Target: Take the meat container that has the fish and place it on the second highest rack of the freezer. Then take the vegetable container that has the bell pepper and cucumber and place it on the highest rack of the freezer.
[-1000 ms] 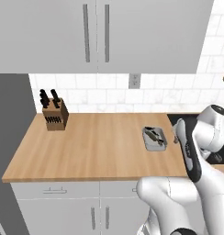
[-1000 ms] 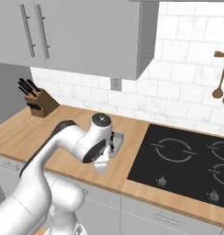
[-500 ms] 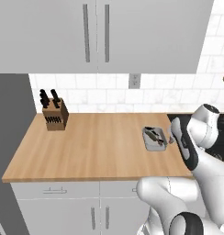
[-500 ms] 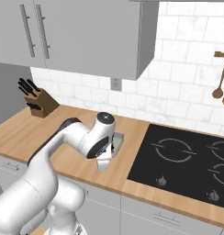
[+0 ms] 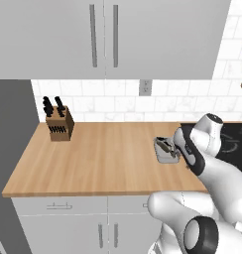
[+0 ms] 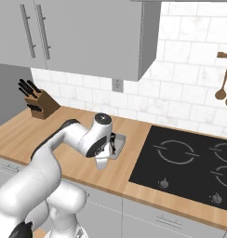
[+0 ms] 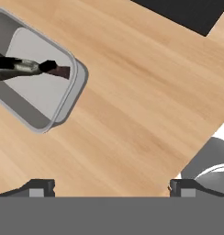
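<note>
No readable text, labels, brand names, numbers or signs appear anywhere. The cabinet doors [image 5: 103,37], tiled wall [image 6: 190,83], wooden counter [image 5: 108,158], knife block [image 5: 59,127] and stovetop [image 6: 190,162] carry no lettering.

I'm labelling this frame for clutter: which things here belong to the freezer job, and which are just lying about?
Part of the job:
- meat container with the fish, on the counter
- gripper, open, over bare wood beside the container

Just lying about:
- knife block
- cooktop
- hanging wooden spoons
- wall outlet
</note>
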